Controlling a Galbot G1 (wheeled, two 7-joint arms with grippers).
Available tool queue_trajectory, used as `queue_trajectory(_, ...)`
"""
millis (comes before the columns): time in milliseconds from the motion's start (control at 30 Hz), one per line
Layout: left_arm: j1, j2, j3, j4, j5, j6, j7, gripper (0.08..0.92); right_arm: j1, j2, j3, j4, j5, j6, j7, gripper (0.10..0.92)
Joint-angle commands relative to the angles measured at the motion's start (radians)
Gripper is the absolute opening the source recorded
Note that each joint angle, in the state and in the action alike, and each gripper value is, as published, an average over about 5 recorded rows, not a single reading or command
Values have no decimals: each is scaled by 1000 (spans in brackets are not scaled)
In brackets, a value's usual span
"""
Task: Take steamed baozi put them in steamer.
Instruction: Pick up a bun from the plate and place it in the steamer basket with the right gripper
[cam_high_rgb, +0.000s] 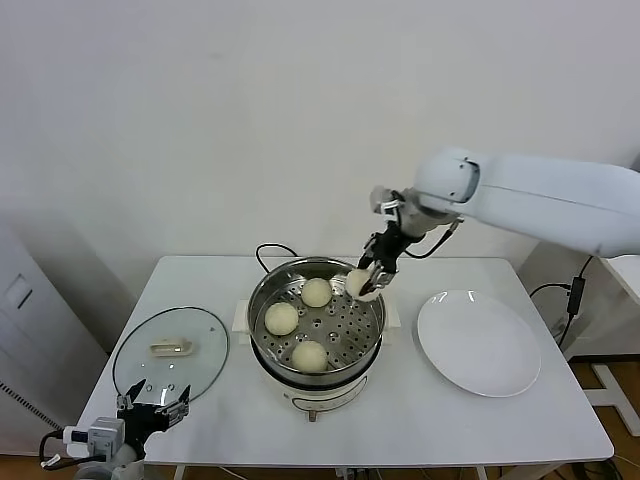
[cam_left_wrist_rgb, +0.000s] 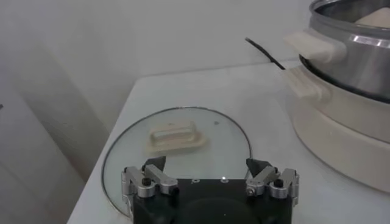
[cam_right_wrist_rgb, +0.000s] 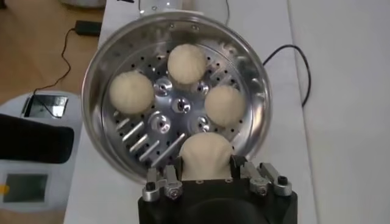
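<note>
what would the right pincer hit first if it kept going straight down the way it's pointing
Probably the perforated tray of the steamer. The right pincer, shut on a baozi, points down over the pot's plate-side edge, and the tray patch beneath looks bare, though the rim is close and depth is unclear.

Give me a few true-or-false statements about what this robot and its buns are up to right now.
1. Three round cream-white buns lie on the perforated tray of the shiny steel steamer pot. True.
2. The right gripper is empty. False: its jaws hold a fourth bun above the steamer's rim.
3. The flat white plate holds two buns. False: it is bare.
4. The round glass lid lies on the table, left of the steamer. True.
5. The left gripper grips the lid. False: its jaws are open above it.
</note>
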Motion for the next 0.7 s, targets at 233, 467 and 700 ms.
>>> queue_trajectory(233, 1, -3, -3, 2, 0, -1, 0, 823, -91, 47, -16, 57, 14, -90, 141, 492)
queue_trajectory(467, -2, -6, -2, 5, 0, -1, 0, 823, -131, 45, -6, 55, -16, -94, 161, 492)
queue_trajectory(700, -5, -8, -1, 8, 0, -1, 0, 823, -173, 46, 15, 45, -34, -96, 187, 522)
